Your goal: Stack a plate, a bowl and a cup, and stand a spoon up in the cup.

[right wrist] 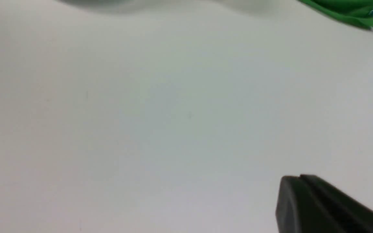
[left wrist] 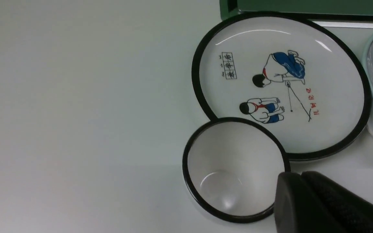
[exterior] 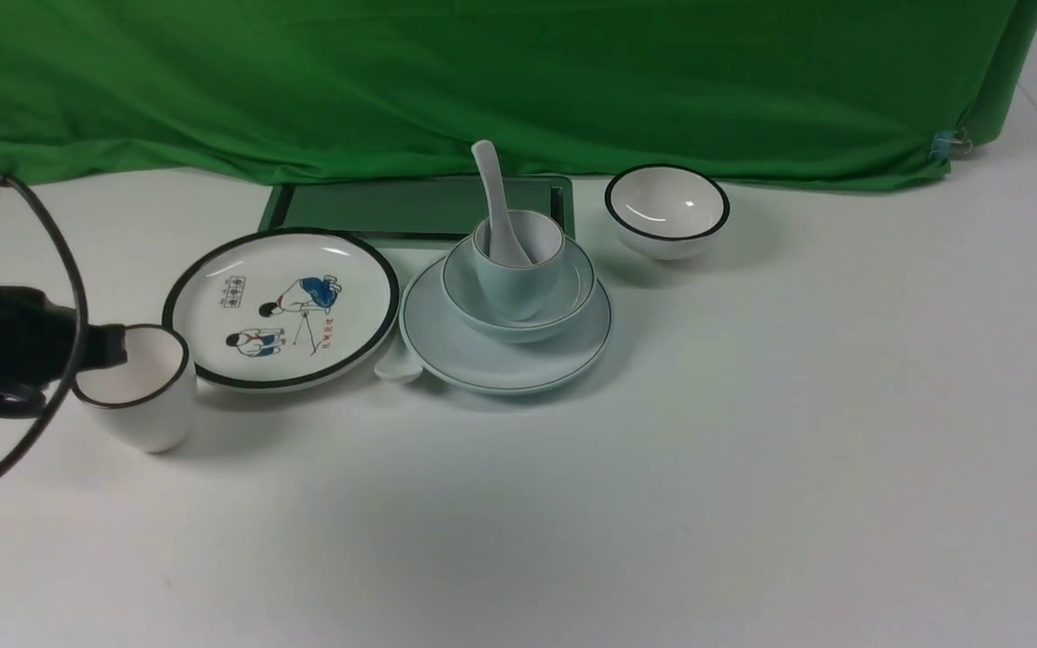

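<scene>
Seeing, in the front view, the pale blue-green plate (exterior: 509, 373) with its middle hidden under the shallow pale blue-green bowl (exterior: 580, 297). Can see the small pale blue cup (exterior: 518, 279) inside that bowl, with the white soup spoon (exterior: 496, 202) leaning in it, handle up. Cannot make out the spoon's lowest part clearly, nor identify surely the white piece (exterior: 399, 364) partly covered by the pale plate.

Find in the left wrist view the inner bottom of the black-rimmed cup (left wrist: 235, 168), obscured in the front view by the left gripper (left wrist: 295, 174); get only a cut-off edge of the pale plate there. See mostly blurred white table (right wrist: 173, 113) in the right wrist view.

Note left fingertips together, beside or over the black-rimmed cup's rim; cannot tell about contact. Note right gripper (right wrist: 299, 177) closed, holding nothing.
</scene>
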Robot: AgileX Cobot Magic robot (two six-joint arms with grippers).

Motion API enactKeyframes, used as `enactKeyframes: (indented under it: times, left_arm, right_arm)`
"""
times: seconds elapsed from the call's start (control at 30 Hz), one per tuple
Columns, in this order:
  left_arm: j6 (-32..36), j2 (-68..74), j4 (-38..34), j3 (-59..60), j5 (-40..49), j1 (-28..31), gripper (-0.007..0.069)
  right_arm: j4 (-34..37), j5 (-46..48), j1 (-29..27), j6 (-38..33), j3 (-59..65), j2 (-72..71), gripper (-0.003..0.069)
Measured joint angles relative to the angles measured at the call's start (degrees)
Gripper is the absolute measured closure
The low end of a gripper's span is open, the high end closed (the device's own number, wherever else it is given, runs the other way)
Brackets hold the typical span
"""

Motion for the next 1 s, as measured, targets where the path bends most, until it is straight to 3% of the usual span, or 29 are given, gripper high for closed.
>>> enactKeyframes:
  times: [0.2, 0.5, 0.73, 1.0]
  left_arm:
    - [0.0, 0.39, 1.35, 0.0, -3.36, 0.13, 0.0655]
    - [0.0, 0.41, 4.56, 0.0, -8.96, 0.3, 0.0655]
    - [0.0, 0.61, 5.1, 0.01, -10.99, 0.3, 0.0655]
    - [0.0, 1.22, 5.83, 0.01, -11.56, 0.3, 0.0655]
  right_arm:
    - [-0.55, -19.73, -4.24, 0.0, 13.12, -10.62, 0.0648]
    - [7.54, -10.86, -13.99, 0.17, 14.39, -25.97, 0.0648]
    - [8.24, -3.34, -14.68, 0.22, 14.42, -25.47, 0.0644]
    - [8.24, -3.07, -14.74, 0.22, 14.42, -25.29, 0.0624]
